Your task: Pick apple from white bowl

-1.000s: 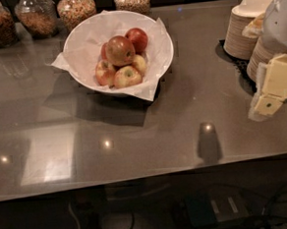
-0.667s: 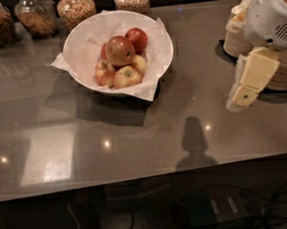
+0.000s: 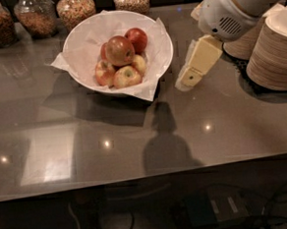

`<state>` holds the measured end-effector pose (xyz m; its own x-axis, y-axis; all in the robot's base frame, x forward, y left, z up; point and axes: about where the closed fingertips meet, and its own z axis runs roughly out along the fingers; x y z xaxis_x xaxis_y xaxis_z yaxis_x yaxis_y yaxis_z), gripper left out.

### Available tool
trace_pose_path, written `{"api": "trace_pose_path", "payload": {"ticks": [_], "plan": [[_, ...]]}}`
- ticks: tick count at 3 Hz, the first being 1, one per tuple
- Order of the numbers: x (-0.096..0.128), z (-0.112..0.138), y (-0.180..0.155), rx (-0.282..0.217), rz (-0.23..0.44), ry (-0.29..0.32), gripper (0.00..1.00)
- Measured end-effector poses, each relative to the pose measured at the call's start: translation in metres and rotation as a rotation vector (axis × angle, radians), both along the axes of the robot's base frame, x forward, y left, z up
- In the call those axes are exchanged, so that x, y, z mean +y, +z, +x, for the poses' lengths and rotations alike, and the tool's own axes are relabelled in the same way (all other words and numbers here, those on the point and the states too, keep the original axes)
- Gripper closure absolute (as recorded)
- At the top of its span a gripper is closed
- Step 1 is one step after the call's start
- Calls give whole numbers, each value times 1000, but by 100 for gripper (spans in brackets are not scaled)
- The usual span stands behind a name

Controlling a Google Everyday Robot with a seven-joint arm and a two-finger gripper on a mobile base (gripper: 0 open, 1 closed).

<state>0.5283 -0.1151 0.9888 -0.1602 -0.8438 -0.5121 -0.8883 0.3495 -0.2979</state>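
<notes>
The white bowl (image 3: 82,44), wide and lined with crumpled white paper, stands on the grey table at the back left of centre. The apple (image 3: 120,50), the largest one, dull red-brown, lies on top of the pile in it. A deep-red apple (image 3: 137,38) lies behind it to the right, and smaller yellow-and-red apples (image 3: 126,76) lie in front. My gripper (image 3: 187,80), cream-coloured under the white arm, hangs just right of the bowl's right rim, above the table. It is apart from the bowl and holds nothing that I can see.
Several glass jars of grains (image 3: 35,15) line the back edge. Stacks of tan paper bowls (image 3: 276,50) stand at the right, behind the arm. The table's front edge (image 3: 148,175) runs across the view, with cables on the floor below.
The arm and gripper have moved left from the paper-bowl stacks to a spot just beside the white bowl. The apples have not moved.
</notes>
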Motion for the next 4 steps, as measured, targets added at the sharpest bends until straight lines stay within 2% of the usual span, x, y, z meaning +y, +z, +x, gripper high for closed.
{"api": "trace_pose_path", "payload": {"ticks": [1,2,4], "plan": [[36,33,-2,-45,69,-1,0],[69,64,-11,-72,124,25,0],[114,113,-29,-87,188,58,0]]}}
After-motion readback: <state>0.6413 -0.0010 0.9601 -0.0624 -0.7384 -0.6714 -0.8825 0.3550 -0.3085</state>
